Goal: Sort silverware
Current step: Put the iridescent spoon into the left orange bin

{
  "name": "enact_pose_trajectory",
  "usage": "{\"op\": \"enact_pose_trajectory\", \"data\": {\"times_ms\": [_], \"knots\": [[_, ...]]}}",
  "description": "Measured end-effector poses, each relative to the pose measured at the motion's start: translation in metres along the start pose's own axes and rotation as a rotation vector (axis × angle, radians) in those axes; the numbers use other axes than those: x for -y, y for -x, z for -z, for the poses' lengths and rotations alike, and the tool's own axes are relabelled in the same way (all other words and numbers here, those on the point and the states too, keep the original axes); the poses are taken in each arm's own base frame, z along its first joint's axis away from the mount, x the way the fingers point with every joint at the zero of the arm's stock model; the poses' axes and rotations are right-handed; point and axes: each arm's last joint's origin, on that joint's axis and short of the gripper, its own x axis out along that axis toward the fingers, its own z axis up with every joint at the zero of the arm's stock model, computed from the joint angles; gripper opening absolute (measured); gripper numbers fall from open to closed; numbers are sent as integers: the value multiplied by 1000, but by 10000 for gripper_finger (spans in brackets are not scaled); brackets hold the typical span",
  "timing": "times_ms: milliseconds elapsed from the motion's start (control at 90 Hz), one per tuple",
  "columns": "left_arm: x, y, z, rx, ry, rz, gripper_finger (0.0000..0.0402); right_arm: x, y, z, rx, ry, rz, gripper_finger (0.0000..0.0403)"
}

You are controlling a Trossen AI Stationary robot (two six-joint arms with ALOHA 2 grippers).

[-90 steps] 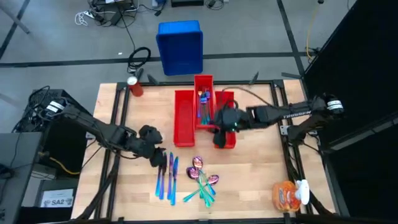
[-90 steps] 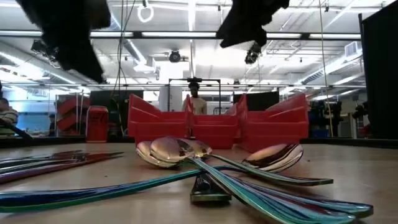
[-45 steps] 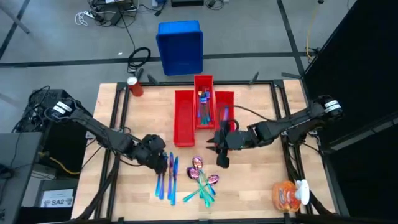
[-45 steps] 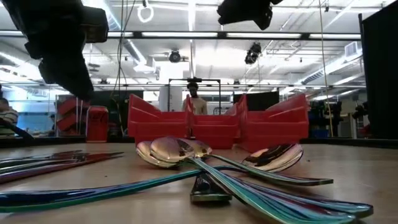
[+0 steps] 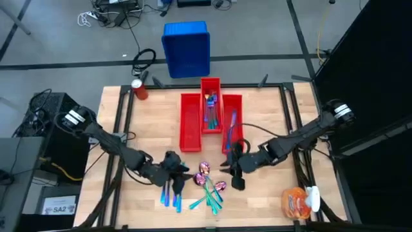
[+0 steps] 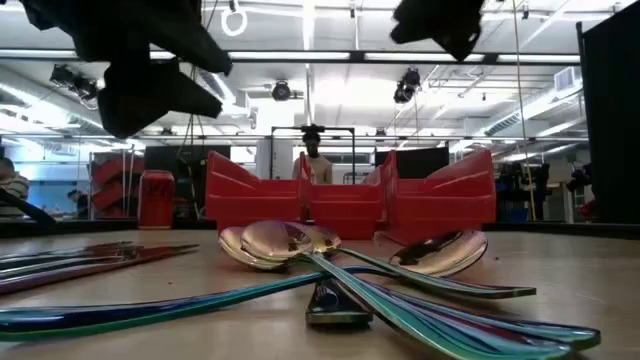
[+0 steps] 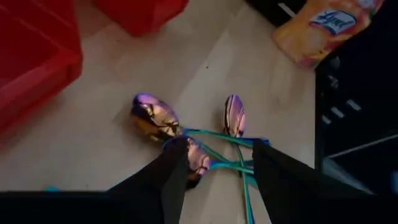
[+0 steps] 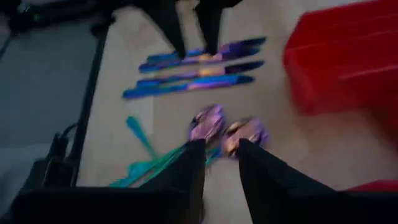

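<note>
The silverware lies near the table's front edge: knives [image 5: 171, 190] side by side at left, spoons [image 7: 153, 116] with crossed teal handles at right. More pieces lie in the middle red bin [image 5: 210, 103] and the right red bin [image 5: 232, 121]. My left gripper [image 5: 180, 171] hovers open over the far ends of the knives, its fingers [image 7: 177, 171] pointing at the spoons. My right gripper [image 5: 228, 169] hovers open just right of the spoons [image 8: 209, 122], near the right bin's front end. In the low view both grippers [image 6: 150, 70] [image 6: 440, 25] hang above the table.
Three long red bins [image 5: 190, 122] stand side by side at the table's middle. A red can [image 5: 139, 89] stands at the far left corner, and an orange wipes pack [image 5: 299, 201] lies at the near right. A blue crate [image 5: 187, 48] sits on the floor beyond.
My right gripper has come from over the right red bin toward the table's near edge, down beside the spoons. My left gripper has moved toward the near edge and to the right, over the knives and toward the spoons. The silverware on the table has stayed put.
</note>
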Motion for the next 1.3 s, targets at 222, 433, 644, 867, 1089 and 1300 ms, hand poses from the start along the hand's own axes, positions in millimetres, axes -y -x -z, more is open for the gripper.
{"op": "enact_pose_trajectory", "data": {"times_ms": [222, 433, 644, 867, 1089, 1300], "knots": [[3, -14, 8, 31, 33, 32, 162, -24, 9, 10, 26, 46, -43, 80], [4, -16, 9, 43, 60, 35, 160, -34, 11, 16, 37, 85, -39, 72], [15, -15, 2, 28, 30, -2, 139, -44, -35, 25, -12, 149, -37, 70], [39, -5, -15, -46, -54, -103, 111, -46, -82, 18, -101, 143, -27, 63], [48, 3, -23, -64, -99, -156, 92, -45, -95, 10, -148, 142, -131, 80], [47, 4, -20, -80, -121, -168, 90, -42, -97, 2, -125, 45, -182, 127]]}}
